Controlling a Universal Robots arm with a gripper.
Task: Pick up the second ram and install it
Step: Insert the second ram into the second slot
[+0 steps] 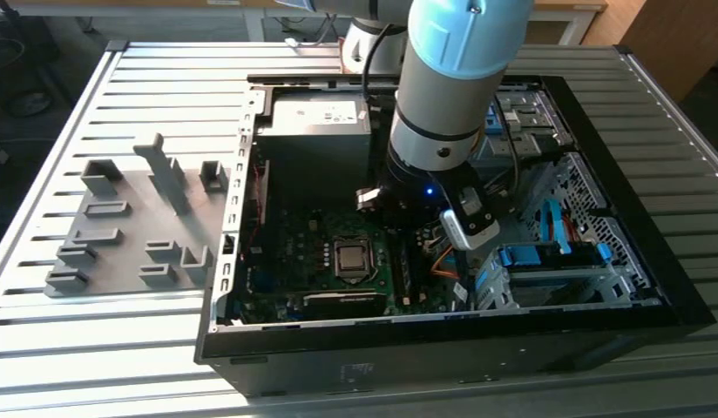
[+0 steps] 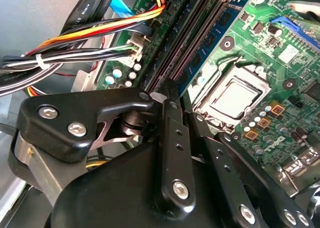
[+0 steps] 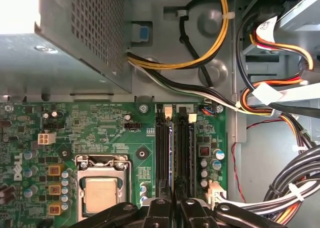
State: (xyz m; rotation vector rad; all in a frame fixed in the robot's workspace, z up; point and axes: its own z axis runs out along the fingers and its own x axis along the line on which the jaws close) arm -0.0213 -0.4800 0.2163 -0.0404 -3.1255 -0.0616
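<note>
My gripper point(image 1: 408, 228) is down inside the open computer case point(image 1: 638, 287), over the memory slots point(image 3: 162, 148) on the green motherboard point(image 3: 100, 133). In both wrist views its black fingers point(image 3: 157, 210) stand close together. The second ram point(image 3: 171, 153) is seen edge-on as a thin blue strip. It stands upright along the slots and runs straight into the narrow gap between the fingers, so the gripper point(image 3: 173, 204) looks shut on its upper edge. The second wrist view has the gripper point(image 2: 182, 107) right beside the slot rails point(image 2: 200, 37).
The processor socket point(image 3: 102, 193) lies beside the slots. The grey power-supply box point(image 3: 60, 42) rises behind them. Bundled cables point(image 3: 280, 102) hang close on the other side. Blue drive bays point(image 1: 557, 261) sit at the exterior view's right, and a grey fixture plate point(image 1: 126, 226) with blocks lies outside the case.
</note>
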